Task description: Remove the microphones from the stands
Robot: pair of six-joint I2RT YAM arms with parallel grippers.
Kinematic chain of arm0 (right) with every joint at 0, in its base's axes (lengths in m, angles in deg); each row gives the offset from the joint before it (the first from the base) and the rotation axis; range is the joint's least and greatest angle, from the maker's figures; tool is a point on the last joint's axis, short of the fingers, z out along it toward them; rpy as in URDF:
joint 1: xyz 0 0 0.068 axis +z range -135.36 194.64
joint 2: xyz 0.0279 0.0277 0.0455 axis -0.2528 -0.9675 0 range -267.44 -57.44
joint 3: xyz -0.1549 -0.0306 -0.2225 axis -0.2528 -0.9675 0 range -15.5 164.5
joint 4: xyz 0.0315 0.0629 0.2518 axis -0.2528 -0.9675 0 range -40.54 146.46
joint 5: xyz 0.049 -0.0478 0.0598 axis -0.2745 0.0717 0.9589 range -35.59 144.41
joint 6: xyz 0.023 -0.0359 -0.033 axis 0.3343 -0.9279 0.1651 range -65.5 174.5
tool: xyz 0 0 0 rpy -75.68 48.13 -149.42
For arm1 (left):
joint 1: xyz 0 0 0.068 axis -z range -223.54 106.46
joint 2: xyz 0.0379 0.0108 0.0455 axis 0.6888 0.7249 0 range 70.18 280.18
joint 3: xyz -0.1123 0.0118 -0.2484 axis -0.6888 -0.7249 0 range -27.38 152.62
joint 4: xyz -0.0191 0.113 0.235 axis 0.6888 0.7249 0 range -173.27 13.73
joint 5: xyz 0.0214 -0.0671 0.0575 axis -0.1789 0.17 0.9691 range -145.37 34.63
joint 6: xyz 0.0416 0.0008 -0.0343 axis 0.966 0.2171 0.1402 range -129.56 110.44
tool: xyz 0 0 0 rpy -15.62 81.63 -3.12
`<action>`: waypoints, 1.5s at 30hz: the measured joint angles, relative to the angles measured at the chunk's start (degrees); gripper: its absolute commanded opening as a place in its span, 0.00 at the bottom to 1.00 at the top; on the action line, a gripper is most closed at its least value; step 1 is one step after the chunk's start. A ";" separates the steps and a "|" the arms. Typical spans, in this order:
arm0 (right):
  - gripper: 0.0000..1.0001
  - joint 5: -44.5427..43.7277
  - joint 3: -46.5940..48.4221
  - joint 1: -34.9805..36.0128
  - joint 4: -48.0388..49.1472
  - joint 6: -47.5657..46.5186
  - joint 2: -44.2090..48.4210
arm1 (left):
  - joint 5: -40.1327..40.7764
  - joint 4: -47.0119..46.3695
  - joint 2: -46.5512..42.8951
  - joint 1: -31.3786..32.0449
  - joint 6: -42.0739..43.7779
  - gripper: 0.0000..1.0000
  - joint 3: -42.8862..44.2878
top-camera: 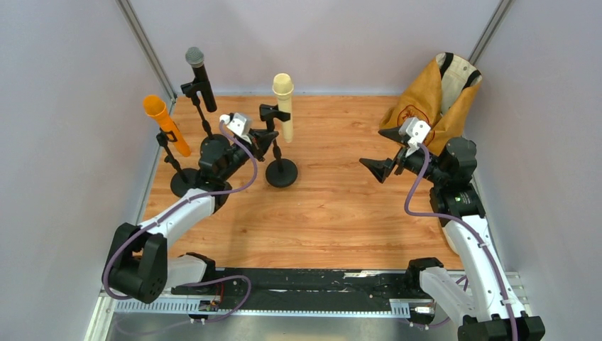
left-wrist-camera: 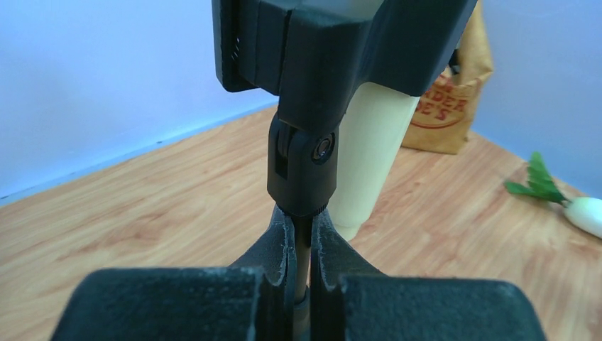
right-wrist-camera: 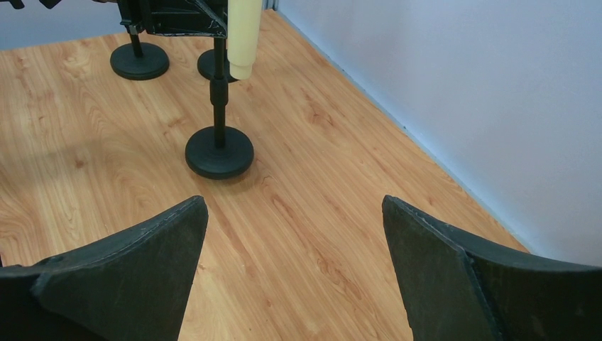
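A cream microphone (top-camera: 282, 99) stands upright in the black clip (top-camera: 273, 114) of a stand with a round base (top-camera: 281, 172), mid-table. My left gripper (top-camera: 270, 140) is shut on the stand's thin pole (left-wrist-camera: 303, 245) just under the swivel joint. In the left wrist view my gripper (left-wrist-camera: 303, 220) has the clip (left-wrist-camera: 319, 42) and the microphone (left-wrist-camera: 369, 156) right above it. My right gripper (top-camera: 378, 150) is open and empty over the right side of the table. In its wrist view, where the gripper (right-wrist-camera: 294, 213) is wide open, the microphone (right-wrist-camera: 243, 35) and the base (right-wrist-camera: 219, 153) lie ahead.
An orange microphone (top-camera: 165, 124) and a black microphone with a grey head (top-camera: 197, 71) sit on their own stands at the back left. A brown paper bag (top-camera: 433, 99) leans in the back right corner. A white radish (left-wrist-camera: 586, 213) lies near it.
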 measured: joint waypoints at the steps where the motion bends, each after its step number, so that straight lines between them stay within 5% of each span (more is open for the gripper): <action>1: 1.00 0.20 -0.11 -0.07 0.00 -0.04 -0.02 | 0.74 0.50 -0.50 1.73 0.13 0.00 0.00; 10: 1.00 1.60 -0.24 -1.62 0.00 -0.44 -0.24 | 5.18 5.97 -0.94 13.73 0.98 0.00 0.00; 27: 1.00 4.02 -1.14 -4.15 0.00 -0.92 -0.72 | 6.56 3.08 -0.96 15.98 1.62 0.08 -3.56; 29: 1.00 4.09 -1.14 -4.37 0.00 -1.09 -0.72 | 6.45 1.73 -1.14 16.11 2.14 0.14 -4.48; 36: 1.00 4.46 -1.14 -4.83 0.00 -1.38 -0.74 | 4.00 -2.34 -2.84 16.13 5.14 0.67 -7.48; 45: 1.00 5.49 -1.14 -4.87 -0.63 -2.99 -0.90 | -3.76 -1.31 -8.11 16.15 9.07 0.72 -7.56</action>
